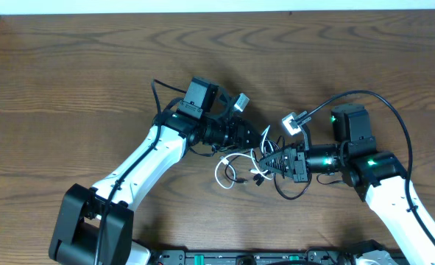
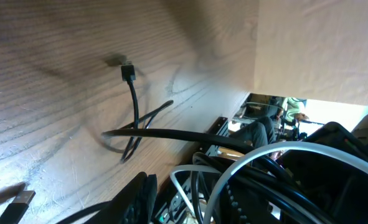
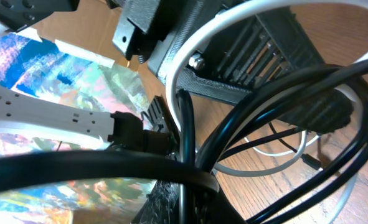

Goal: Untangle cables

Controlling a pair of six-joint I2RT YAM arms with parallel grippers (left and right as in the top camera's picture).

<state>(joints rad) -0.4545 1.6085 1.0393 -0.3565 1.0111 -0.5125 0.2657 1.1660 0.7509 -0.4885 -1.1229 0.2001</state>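
Both claws met over the tangle: the right claw (image 1: 270, 163) was clenched, probably pinching the black cable (image 1: 287, 193), while the left claw (image 1: 255, 138), its opening unclear, sat just beside the white cable (image 1: 224, 171) to pull loops apart.

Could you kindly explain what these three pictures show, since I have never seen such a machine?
These are two robot arms at a wooden table. One picture looks down from above; the other two come from cameras on each wrist. Between the arms lie a thin white cable and a thin black cable, looped together. The left gripper and right gripper meet over this tangle. The right jaws are shut, with cables bunched around them in the close view; what they pinch is unclear. A black plug hangs free above the wood.
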